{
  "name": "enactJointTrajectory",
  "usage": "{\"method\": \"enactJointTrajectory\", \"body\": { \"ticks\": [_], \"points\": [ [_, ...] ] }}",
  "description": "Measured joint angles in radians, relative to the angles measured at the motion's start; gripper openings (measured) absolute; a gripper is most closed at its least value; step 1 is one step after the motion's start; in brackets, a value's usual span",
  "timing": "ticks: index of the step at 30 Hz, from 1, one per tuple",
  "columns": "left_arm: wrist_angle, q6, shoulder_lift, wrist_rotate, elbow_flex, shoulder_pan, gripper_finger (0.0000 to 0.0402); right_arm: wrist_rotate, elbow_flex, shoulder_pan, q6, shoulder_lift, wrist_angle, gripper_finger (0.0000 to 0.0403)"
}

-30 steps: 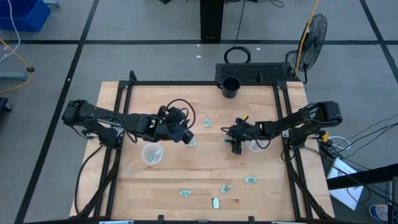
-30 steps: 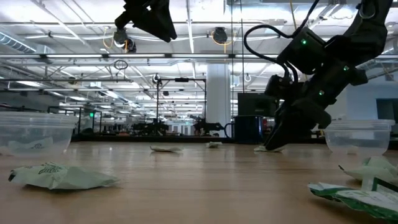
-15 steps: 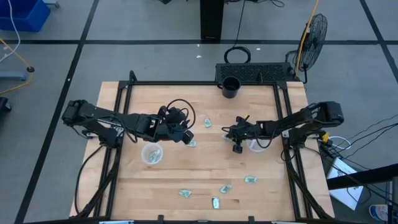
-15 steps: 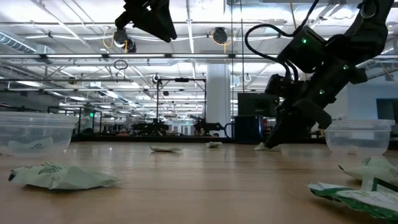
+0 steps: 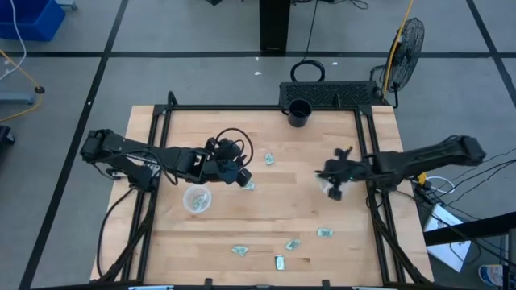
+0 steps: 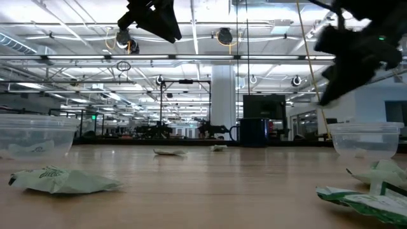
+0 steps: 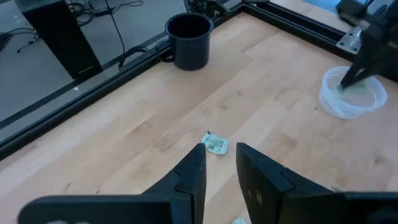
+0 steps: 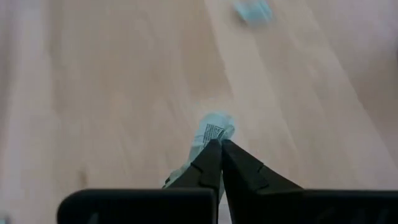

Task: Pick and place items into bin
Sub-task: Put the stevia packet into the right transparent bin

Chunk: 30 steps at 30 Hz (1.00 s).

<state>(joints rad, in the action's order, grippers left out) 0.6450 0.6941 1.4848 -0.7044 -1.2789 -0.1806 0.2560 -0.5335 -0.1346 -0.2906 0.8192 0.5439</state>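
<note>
Several tiny pale green crinkled items lie on the wooden table, among them one (image 5: 268, 159) at mid-table, one (image 5: 250, 186) beside my left gripper and one (image 5: 325, 233) near the front. My right gripper (image 5: 333, 192) is shut on one item (image 8: 216, 129) and hangs over the right clear cup (image 5: 329, 187), the bin on that side. My left gripper (image 7: 219, 158) is open in the air above the table's middle (image 5: 242, 176), holding nothing. An item (image 7: 216, 145) lies on the table beyond its fingertips. A second clear cup (image 5: 196, 199) stands near it. My right gripper pinches the item between its two fingertips (image 8: 211, 152), at one end of the wrapper (image 8: 214, 138). The rest of the wrapper sticks out past the tips. The fingers slant down from the table's right side. The item is lifted clear of the table.
A black mug (image 5: 299, 113) stands at the far edge of the table. More items (image 5: 293, 244) (image 5: 239, 250) (image 5: 279, 262) lie near the front edge. A black frame (image 5: 367, 153) runs around the tabletop. The right cup (image 7: 352, 93) holds something pale green.
My right gripper has shut on an item that lay at mid-table. It has then risen and gone toward the table's right edge, to above the right clear cup. The item has come off the table with it.
</note>
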Motion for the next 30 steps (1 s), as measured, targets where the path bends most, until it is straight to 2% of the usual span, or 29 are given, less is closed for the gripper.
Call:
{"method": "enactJointTrajectory", "body": {
  "ticks": [3, 5, 11, 20, 30],
  "points": [
    [-0.007, -0.001, 0.000, 0.000, 0.000, 0.000, 0.0093, 0.008, 0.001, -0.032, -0.152, -0.079, 0.219, 0.0001],
    [-0.010, -0.001, 0.000, 0.000, 0.000, 0.000, 0.0093, 0.011, 0.012, -0.048, -0.210, -0.107, 0.276, 0.0001],
    [-0.012, 0.003, 0.000, 0.000, 0.000, 0.000, 0.0093, 0.029, 0.071, -0.057, -0.248, -0.106, 0.185, 0.0001],
    [-0.013, 0.021, 0.000, 0.000, 0.000, 0.000, 0.0093, 0.001, 0.167, -0.057, -0.334, -0.057, 0.090, 0.0004],
    [-0.013, 0.021, 0.000, -0.001, 0.000, 0.000, 0.0093, 0.002, 0.191, -0.057, -0.357, -0.052, 0.026, 0.0056]
  ]
}}
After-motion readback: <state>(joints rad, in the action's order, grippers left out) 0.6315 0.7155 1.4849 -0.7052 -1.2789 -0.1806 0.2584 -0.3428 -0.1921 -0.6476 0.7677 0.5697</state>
